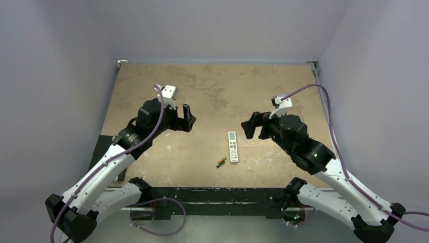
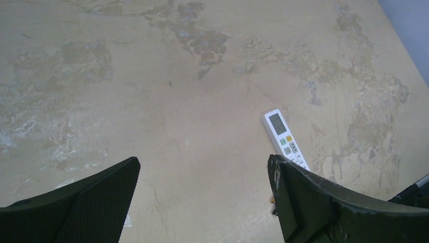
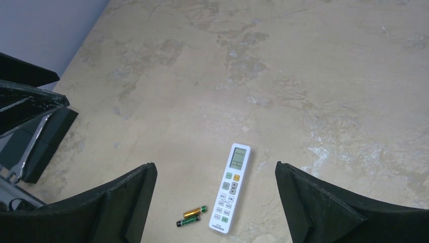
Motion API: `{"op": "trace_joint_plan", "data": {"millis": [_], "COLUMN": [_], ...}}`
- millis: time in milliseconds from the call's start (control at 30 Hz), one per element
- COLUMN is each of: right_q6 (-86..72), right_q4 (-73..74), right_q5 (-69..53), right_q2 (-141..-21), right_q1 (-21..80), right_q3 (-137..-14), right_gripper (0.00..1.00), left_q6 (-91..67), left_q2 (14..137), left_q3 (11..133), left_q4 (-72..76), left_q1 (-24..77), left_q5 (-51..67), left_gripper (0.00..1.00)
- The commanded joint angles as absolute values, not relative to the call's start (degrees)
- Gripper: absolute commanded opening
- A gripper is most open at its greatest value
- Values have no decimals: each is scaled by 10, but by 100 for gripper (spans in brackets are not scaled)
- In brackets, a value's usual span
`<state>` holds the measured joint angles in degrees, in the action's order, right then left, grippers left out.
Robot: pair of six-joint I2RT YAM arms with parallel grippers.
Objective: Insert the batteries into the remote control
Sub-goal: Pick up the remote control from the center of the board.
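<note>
A: Black mesh-faced fingers on both. How do the left arm's two-finger gripper (image 1: 185,120) and the right arm's two-finger gripper (image 1: 251,126) stand?

B: Each is spread wide, with nothing between the fingers and nothing touched. Both hang above the mottled tan tabletop (image 1: 202,88).

A: And the slim white rectangular remote control (image 1: 232,146)?

B: It lies flat on the table, pale screen and buttons up, between the two grippers and somewhat nearer the arm bases. It is closer to the right gripper (image 3: 213,168) and well apart from the left gripper (image 2: 202,168).

A: The batteries?

B: The two tiny dark cylinders with gold and green parts (image 3: 192,216) lie side by side on the table, outside the remote, just beside its button end on the left
</note>
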<state>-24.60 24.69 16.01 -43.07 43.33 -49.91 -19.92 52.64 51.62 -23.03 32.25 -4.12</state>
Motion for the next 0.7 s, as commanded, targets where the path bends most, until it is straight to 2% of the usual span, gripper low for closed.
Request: {"op": "trace_joint_plan", "data": {"millis": [0,367,667], "right_q6": [-248,-249,-247], "right_q4": [260,285,304], "right_q5": [175,180,187], "right_q2": [-428,-417,-456], "right_q1": [433,433,433], "right_q3": [-522,-511,-500], "right_gripper": [99,99,96], "left_q6": [-188,-189,-188], "left_q2": [527,516,505], "left_q3": [510,500,497], "left_q4": [-216,-222,-226], "left_q1": [320,320,320], "left_q5": [-3,4,2], "left_gripper": [99,99,99]}}
